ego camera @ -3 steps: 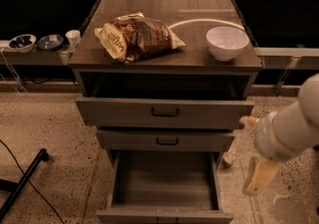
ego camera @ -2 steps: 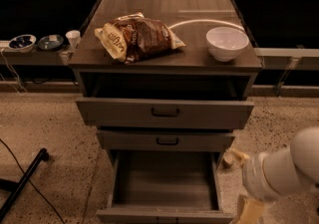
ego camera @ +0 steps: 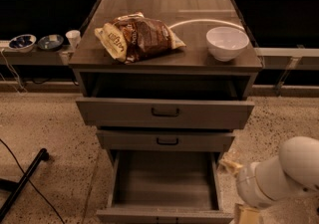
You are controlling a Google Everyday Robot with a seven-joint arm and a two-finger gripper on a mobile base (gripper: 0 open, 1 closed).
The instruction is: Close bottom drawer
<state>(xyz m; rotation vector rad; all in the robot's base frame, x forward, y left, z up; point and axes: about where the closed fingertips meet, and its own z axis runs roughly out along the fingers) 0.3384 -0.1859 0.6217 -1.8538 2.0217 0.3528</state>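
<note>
The bottom drawer [ego camera: 164, 180] is pulled far out of the grey-brown cabinet, and its deep box is empty. Its front panel [ego camera: 164, 215] lies at the lower edge of the view; its handle does not show. Above it the middle drawer [ego camera: 167, 141] is slightly out and the top drawer [ego camera: 164, 113] is partly out, each with a black bar handle. My white arm [ego camera: 279, 175] is at the lower right, beside the bottom drawer's right side. My gripper [ego camera: 246, 214] reaches down at the frame's bottom edge, with only one finger cut off.
A brown snack bag [ego camera: 137, 36] and a white bowl [ego camera: 227, 43] sit on the cabinet top [ego camera: 194, 58]. Small bowls and a cup [ego camera: 73, 38] stand on a low shelf at the left. A black pole [ego camera: 22, 183] and cable lie on the speckled floor at the lower left.
My arm has dropped lower and come in toward the bottom drawer's right front corner. The gripper has sunk to the frame's bottom edge. The drawers have not moved.
</note>
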